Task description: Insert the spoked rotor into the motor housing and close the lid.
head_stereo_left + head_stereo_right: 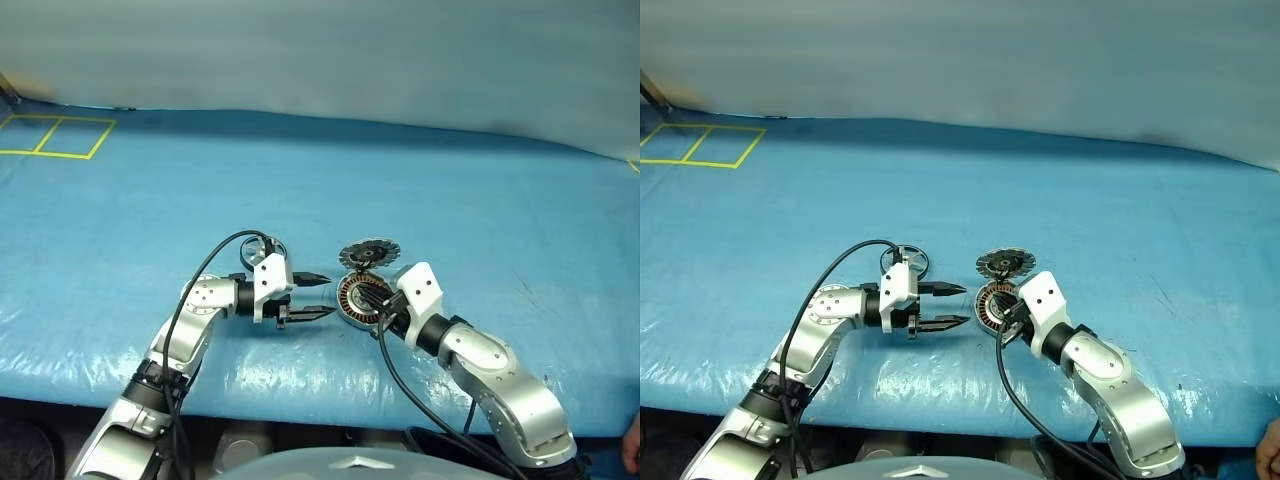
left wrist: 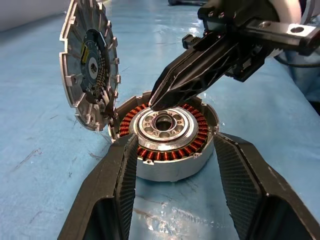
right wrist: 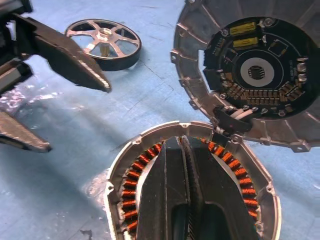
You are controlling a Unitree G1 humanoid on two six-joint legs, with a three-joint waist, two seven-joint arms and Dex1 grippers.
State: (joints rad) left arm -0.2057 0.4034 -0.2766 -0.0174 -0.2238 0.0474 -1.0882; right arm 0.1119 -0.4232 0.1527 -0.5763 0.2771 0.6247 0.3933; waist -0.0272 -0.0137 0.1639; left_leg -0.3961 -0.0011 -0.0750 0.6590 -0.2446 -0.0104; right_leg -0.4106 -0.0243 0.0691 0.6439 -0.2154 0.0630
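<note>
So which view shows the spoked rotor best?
The right wrist view: the spoked rotor lies flat on the blue table cover, rim, spokes and hub clear. In both eye views it is small, partly hidden behind the left arm.

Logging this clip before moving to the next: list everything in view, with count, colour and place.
motor housing: 1, silver with copper windings, on the tarp between the grippers
lid: 1, silver with black circuit face, tilted up at the housing's far edge
spoked rotor: 1, silver, flat on the tarp behind the left gripper
tarp: 1, blue, covering the table
yellow tape squares: 2, far left
left gripper: open, beside the housing
right gripper: shut, tips at the housing's centre
</note>
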